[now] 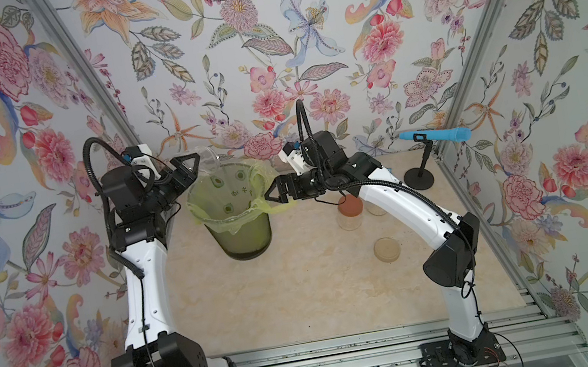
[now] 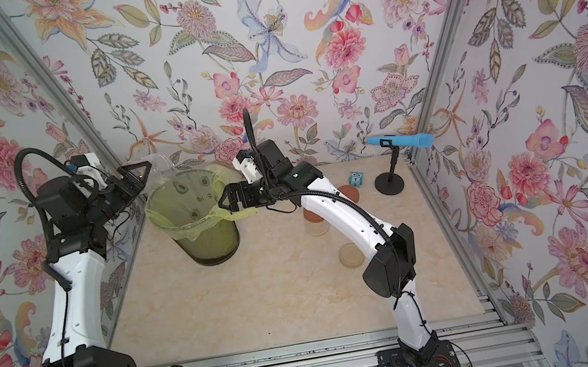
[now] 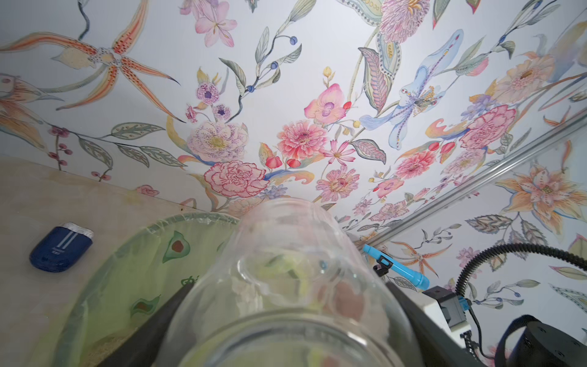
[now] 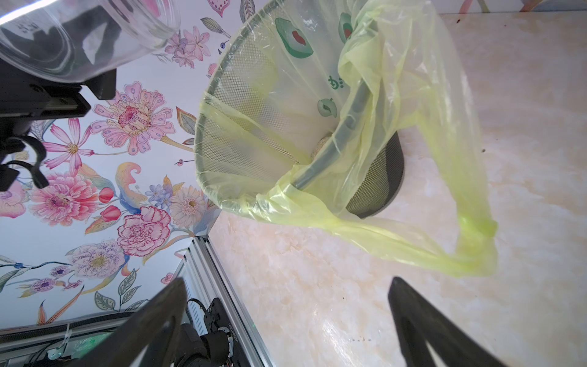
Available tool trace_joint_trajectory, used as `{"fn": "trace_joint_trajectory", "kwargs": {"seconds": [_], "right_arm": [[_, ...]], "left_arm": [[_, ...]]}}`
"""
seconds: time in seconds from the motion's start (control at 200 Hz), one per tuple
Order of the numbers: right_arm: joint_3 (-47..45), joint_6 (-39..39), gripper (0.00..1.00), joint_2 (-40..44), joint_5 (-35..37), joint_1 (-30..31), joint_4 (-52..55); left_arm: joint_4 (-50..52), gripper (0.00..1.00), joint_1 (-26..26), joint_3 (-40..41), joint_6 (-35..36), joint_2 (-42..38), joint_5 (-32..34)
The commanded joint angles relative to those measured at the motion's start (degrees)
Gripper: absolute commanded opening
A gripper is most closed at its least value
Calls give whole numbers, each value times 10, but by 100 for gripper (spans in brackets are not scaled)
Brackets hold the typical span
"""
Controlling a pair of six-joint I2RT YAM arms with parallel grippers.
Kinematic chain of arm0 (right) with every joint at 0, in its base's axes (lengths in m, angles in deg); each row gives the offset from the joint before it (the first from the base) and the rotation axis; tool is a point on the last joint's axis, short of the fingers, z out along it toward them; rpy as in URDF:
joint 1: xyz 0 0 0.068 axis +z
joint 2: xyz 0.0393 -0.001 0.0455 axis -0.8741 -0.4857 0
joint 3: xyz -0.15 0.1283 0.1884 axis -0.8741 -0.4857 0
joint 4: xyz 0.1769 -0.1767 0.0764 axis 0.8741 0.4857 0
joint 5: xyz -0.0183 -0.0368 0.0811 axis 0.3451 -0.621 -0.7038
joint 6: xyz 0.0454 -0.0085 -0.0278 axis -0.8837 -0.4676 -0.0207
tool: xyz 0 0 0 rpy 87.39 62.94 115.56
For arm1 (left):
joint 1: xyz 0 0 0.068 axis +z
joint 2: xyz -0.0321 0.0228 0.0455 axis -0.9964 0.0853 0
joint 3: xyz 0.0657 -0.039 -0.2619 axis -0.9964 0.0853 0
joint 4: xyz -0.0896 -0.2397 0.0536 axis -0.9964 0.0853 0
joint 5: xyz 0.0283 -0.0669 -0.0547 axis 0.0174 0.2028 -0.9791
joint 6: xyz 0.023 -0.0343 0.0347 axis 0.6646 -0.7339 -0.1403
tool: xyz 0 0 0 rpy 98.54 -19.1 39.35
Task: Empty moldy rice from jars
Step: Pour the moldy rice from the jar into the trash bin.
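One jar (image 3: pixel 286 248) in left pincer (image 3: pixel 290 295), blue case (image 3: pixel 60 248) only from left wrist

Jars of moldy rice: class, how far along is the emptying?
Done: one jar's beige lid lies on the table; rice sits in the bin. In hand: the left gripper tips an emptied-looking jar over it; the right gripper is open. Left: a red-lidded jar and a second jar, both shut.

One clear glass jar (image 3: pixel 286 241), lidless, tilted and empty, is clamped in the left gripper (image 3: pixel 289 286). A red-brown-lidded jar (image 1: pixel 350 210) containing pale rice (image 1: pixel 351 224) stands upright behind the right gripper (image 1: pixel 273 196)
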Motion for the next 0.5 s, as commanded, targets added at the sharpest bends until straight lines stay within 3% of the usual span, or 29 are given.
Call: {"fn": "trace_joint_trajectory", "kwargs": {"seconds": [0.0, 0.12, 0.25, 0.4, 0.495], "right_arm": [[20, -4, 100, -18, -12, 1, 4], [21, -5, 100, -22, -17, 1, 4], [25, -6, 100, -29, -20, 0, 4], [32, -9, 100, -34, -22, -4, 4], [33, -8, 100, -33, -22, -9, 3]], "left_arm": [[221, 0, -14, -107, 123, 47, 88], [429, 0, -67, -300, 185, 153, 229], [598, 0, -158, -524, 199, 278, 420], [589, 0, -217, -535, 184, 285, 570], [574, 0, -221, -533, 188, 279, 593]]}}
